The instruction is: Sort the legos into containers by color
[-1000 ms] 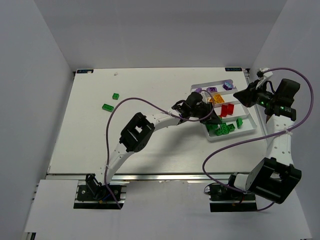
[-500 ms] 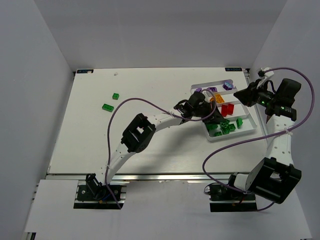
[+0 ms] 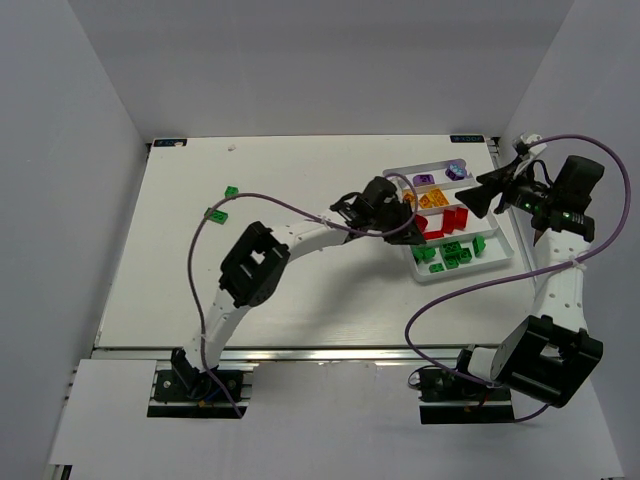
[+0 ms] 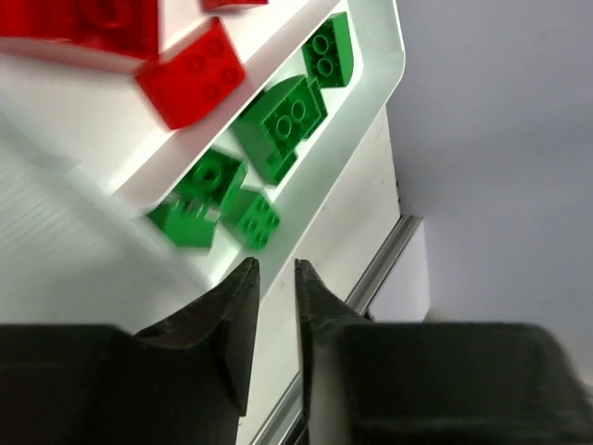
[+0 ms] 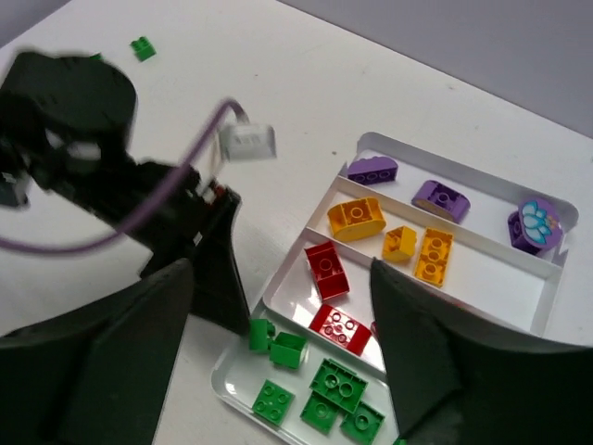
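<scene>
The left gripper's point(image 4: 275, 269) fingers point(image 4: 236, 315) are almost pressed together, with only a thin slit between them and nothing in it. Their tips hang over the left rim of the tray point(image 4: 387, 69), just beside the green bricks point(image 4: 278, 125) in the nearest compartment. Red bricks point(image 4: 193, 72) lie in the next compartment. Seen from above, this gripper points right and toward the near side, at the tray's left end.

The right gripper's point(image 5: 278, 267) fingers point(image 5: 417, 343) are spread wide and empty, above the tray and clear of it. It points left from over the tray's far right part, roughly along the compartments.

The tray sits on the right, far part of the table point(image 3: 300, 270). Its long axis runs near to far and its compartments run left to right, with the right end turned a little away. Going away from the arms, the rows hold green, then red, then orange bricks point(image 5: 357, 215), then purple pieces point(image 5: 440, 199). The green and red lie at mixed angles, while the orange and purple lie mostly lengthwise along their rows.

Two loose green bricks point(image 3: 231, 192) lie near each other on the left far part of the table, well apart from the tray.
</scene>
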`<action>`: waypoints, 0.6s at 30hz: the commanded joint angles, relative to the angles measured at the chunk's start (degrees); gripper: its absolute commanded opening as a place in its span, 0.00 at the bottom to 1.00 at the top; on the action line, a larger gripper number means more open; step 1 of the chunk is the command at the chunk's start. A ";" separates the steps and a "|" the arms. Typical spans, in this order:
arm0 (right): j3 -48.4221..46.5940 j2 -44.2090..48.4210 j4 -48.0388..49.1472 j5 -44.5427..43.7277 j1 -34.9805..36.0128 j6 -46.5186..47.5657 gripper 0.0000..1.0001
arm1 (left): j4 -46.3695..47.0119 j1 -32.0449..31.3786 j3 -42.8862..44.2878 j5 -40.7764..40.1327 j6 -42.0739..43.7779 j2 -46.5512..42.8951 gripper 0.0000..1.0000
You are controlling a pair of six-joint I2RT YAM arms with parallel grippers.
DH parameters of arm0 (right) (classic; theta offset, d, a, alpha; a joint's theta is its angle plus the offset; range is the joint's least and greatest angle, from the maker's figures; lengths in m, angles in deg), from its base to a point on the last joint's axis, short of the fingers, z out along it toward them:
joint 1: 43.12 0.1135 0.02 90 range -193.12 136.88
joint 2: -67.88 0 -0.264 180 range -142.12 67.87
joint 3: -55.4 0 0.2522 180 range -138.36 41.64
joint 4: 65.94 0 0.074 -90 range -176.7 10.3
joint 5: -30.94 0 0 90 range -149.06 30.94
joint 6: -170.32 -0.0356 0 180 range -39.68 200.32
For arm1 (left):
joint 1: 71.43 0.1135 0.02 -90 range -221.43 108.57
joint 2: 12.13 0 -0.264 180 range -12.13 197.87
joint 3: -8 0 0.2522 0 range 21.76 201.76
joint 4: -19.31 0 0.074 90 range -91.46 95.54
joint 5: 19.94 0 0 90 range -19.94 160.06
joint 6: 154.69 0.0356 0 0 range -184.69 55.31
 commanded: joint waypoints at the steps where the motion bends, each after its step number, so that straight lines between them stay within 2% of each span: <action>1: -2.21 -0.17 0.47 8.15 -0.28 2.63 0.84 | -0.33 4.11 -7.54 -5.44 4.89 -15.48 0.31; 2: -1.68 -0.43 0.56 10.34 -0.28 3.42 0.89 | 0.03 4.90 -10.00 -5.88 5.16 -17.68 0.26; 3: -1.42 -0.78 0.47 15.15 -0.28 4.29 0.89 | 0.64 6.82 -12.54 -6.41 5.51 -21.79 0.19; 4: -0.98 -1.22 0.21 17.55 -0.10 5.17 0.89 | 1.26 7.89 -17.44 -6.85 5.51 -24.01 0.17; 8: -0.62 -2.98 -8.54 20.74 1.91 15.25 0.89 | 0.39 13.33 -29.25 -10.27 6.39 -33.77 0.17; 9: -2.62 -3.68 -17.28 19.08 3.83 24.25 0.89 | -0.83 15.69 -31.44 -11.15 6.65 -35.62 0.28; 11: -5.27 -6.40 -26.29 16.01 6.30 33.26 0.89 | -2.68 18.34 -37.40 -14.57 7.00 -40.63 0.39; 12: -7.11 -7.28 -30.08 12.94 8.84 39.57 0.87 | -4.34 21.05 -39.36 -15.98 6.75 -42.38 0.53; 13: -7.48 -8.59 -33.07 11.26 10.08 40.07 0.83 | -4.71 22.65 -41.38 -17.13 6.48 -44.05 0.59; 14: -7.57 -9.04 -32.84 6.89 11.57 39.38 0.70 | -5.15 25.79 -45.31 -18.62 5.52 -47.29 0.65; 15: -7.04 -9.31 -32.05 4.76 14.02 38.15 0.63 | -5.93 27.39 -47.18 -19.24 5.08 -48.80 0.70; 16: -6.60 -9.40 -29.61 3.09 15.00 34.92 0.55 | -6.46 29.06 -48.85 -20.12 4.64 -50.30 0.81; 17: -5.99 -9.40 -28.19 1.59 15.80 33.15 0.39 | -6.90 30.47 -51.48 -21.52 4.29 -52.49 0.84; 18: -5.46 -9.40 -26.96 -0.16 17.02 31.65 0.31 | -7.52 33.62 -52.29 -21.97 4.28 -53.21 0.85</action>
